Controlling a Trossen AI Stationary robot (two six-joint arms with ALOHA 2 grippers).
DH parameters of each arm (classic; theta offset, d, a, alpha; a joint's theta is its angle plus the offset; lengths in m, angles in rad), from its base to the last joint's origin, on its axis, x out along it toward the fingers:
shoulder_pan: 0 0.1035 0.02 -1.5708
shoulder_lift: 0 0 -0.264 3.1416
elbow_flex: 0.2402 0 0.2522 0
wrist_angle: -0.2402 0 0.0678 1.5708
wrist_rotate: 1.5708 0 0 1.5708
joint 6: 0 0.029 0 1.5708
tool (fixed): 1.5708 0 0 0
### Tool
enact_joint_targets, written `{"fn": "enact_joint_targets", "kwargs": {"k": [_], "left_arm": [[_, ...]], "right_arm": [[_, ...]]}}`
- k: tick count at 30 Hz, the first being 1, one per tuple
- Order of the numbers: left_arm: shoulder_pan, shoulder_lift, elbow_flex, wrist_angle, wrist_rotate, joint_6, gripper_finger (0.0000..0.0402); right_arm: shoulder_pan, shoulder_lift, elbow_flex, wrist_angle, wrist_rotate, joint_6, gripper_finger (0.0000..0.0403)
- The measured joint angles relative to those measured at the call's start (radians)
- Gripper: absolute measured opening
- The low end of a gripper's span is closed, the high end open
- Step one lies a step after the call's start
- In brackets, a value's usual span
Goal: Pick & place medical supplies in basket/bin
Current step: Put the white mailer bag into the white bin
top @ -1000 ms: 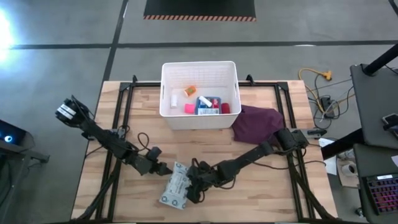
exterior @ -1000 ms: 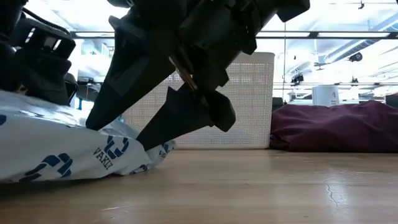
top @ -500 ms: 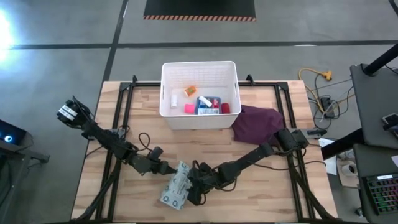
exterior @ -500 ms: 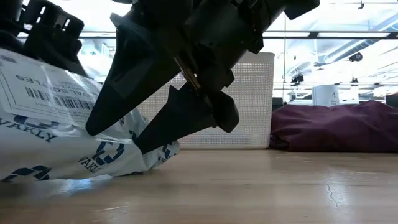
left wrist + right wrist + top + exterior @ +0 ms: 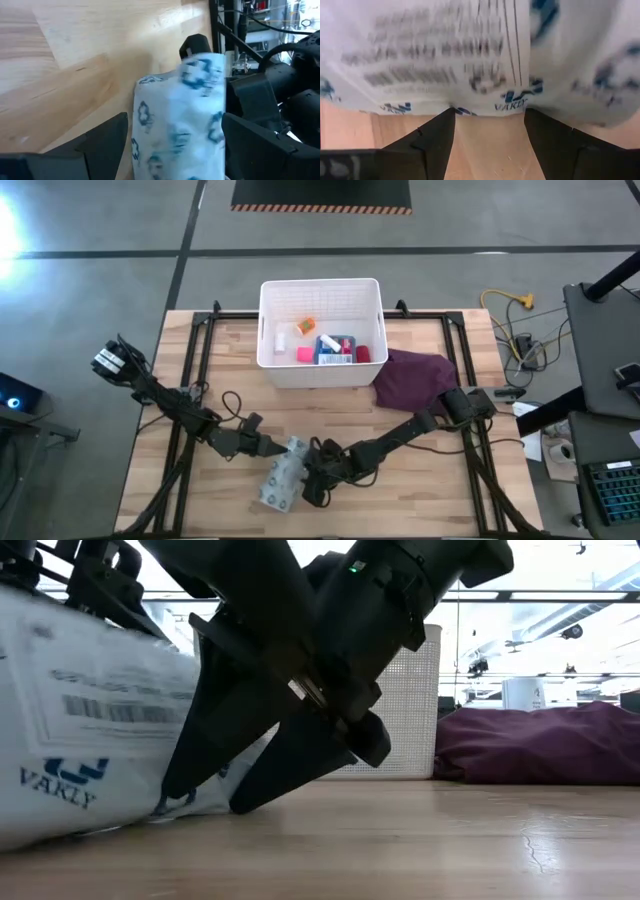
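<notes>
The grey-white flat packet (image 5: 283,478) with blue print stands tilted near the table's near edge, its lower edge on the wood (image 5: 60,835). My left gripper (image 5: 278,447) is open around its far end. My right gripper (image 5: 306,480) is open, and its fingertips are low at the packet's right side. The white ribbed bin (image 5: 320,376) stands at the far middle of the table. In it are a blue box (image 5: 335,346), a red bottle (image 5: 363,354), a pink cube (image 5: 304,354) and small white and orange pieces. My left gripper (image 5: 175,117) has the packet's far end (image 5: 180,100) between its two fingers (image 5: 107,140), which come level from the table's left. That end is raised, while the packet's lower edge rests on the table. My right gripper (image 5: 489,110) slants down from the table's right. Both fingertips (image 5: 240,805) rest on the wood against the packet's bottom edge (image 5: 485,107). Whether they reach under it, I cannot tell.
A maroon cloth (image 5: 415,380) lies bunched to the right of the bin (image 5: 400,710) and shows in the low view (image 5: 540,745). Bare wood lies between the packet and the bin. Black frame rails run along the table's left and right sides.
My left gripper has moved a little toward the table's right and upward with the packet's far end. The packet has tipped from lying nearly flat to standing steeply on its lower edge against my right gripper's fingers, which have stayed low on the table.
</notes>
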Motion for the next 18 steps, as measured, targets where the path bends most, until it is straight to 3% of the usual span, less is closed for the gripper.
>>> {"fn": "enact_joint_targets", "kwargs": {"k": [9, 18], "left_arm": [[0.0, 0.044, 0.026, -0.006, 0.04, 0.017, 0.0306], [0.0, 0.224, 0.142, -0.011, 0.169, 0.052, 0.0306]], "right_arm": [[0.0, -0.001, -0.002, 0.005, 0.005, 0.011, 0.0233], [0.0, -0.002, -0.002, 0.001, 0.005, 0.025, 0.0233]]}}
